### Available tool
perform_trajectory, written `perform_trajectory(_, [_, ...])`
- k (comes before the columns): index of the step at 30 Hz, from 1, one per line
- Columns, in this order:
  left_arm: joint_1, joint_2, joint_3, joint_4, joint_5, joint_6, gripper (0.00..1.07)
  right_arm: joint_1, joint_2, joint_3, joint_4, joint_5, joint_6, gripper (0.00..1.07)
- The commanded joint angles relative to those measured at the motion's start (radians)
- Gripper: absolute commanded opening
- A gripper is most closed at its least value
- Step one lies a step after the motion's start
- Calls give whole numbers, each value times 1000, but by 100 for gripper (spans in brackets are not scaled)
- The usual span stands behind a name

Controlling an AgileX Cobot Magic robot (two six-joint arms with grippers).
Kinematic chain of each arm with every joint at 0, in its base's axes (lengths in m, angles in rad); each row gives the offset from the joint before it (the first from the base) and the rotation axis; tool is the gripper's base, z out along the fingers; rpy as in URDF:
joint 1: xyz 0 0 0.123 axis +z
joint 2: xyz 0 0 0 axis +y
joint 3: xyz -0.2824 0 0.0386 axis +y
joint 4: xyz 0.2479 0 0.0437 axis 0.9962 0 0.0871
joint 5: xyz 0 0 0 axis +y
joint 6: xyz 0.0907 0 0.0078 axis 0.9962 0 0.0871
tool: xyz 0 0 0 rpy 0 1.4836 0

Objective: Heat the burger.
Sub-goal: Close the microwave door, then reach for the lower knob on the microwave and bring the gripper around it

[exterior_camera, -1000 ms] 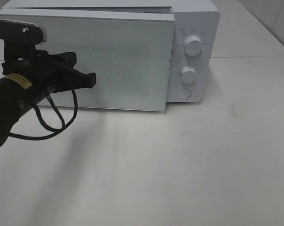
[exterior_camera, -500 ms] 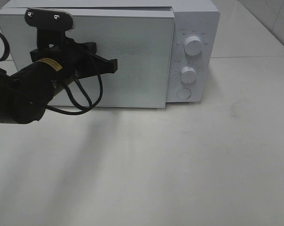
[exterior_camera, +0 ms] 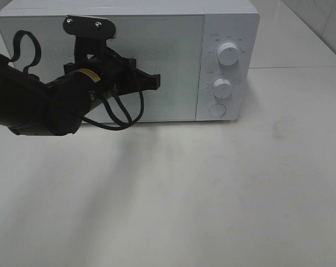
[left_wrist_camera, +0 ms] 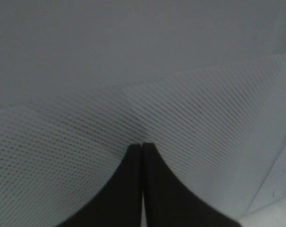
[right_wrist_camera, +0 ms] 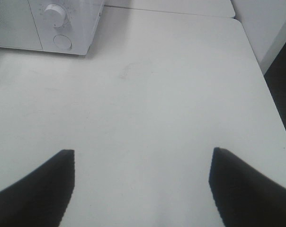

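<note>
1. While its tip is resting against the microwave door [exterior_camera: 176,50], the left gripper [exterior_camera: 155,82] is holding its jaws pressed together on nothing. The left wrist view is showing only dotted mesh just beyond them.
2. Across the table [exterior_camera: 223,189], the right gripper [right_wrist_camera: 142,152] is hovering with jaws wide apart and empty, out of the high camera's sight.
3. No view is showing the burger. The door is sitting flush with the microwave [exterior_camera: 229,16], so the burger is probably lying behind that mesh, straight ahead of the left gripper.
4. With the door shut, the likely next move is turning on the upper knob [exterior_camera: 228,54] or lower knob [exterior_camera: 222,88]. Both are lying to the right of the left gripper, which looks nearer, though the right one is already standing open.
</note>
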Motion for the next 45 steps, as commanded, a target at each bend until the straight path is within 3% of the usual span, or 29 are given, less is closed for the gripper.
perform_trajectory(1, [31,6,-73,-77,-97,31,0,-4,-27,-1,2,-1,12,76])
perform_trajectory(8, [9,-8,-50,-74,-28,31,0,-4,-27,-1,2,-1,12,76])
perform_trajectory(16, [-77,-80,53,-112,95,30,2,-4,-27,-1,2,-1,12,76])
perform_trajectory(18, [-97,-104,81,-118,178,30,19,-4,-27,-1,2,-1,12,76])
perform_trajectory(19, [-97,-104,81,-118,178,30,19,-4,-27,-1,2,-1,12,76])
perform_trajectory(21, [-99,-131,88,-116,283,30,61,-4,-27,-1,2,-1,12,76])
perform_trajectory(22, [-99,-131,88,-116,283,30,61,-4,-27,-1,2,-1,12,76])
perform_trajectory(23, [-99,-142,92,-117,343,32,94,-4,-27,-1,2,-1,12,76])
perform_trajectory(24, [-98,-145,92,-117,368,30,102,-4,-27,-1,2,-1,12,76])
perform_trajectory(27, [-98,-151,92,-115,400,34,100,-4,-27,-1,2,-1,12,76])
perform_trajectory(35, [-86,-226,93,-56,777,42,98,-4,-27,-1,2,-1,12,76])
perform_trajectory(37, [-36,-277,91,-26,998,42,98,-4,-27,-1,2,-1,12,76])
perform_trajectory(43, [38,-330,91,10,1198,42,98,-4,-27,-1,2,-1,12,76])
perform_trajectory(45, [128,-396,91,45,1357,42,98,-4,-27,-1,2,-1,12,76])
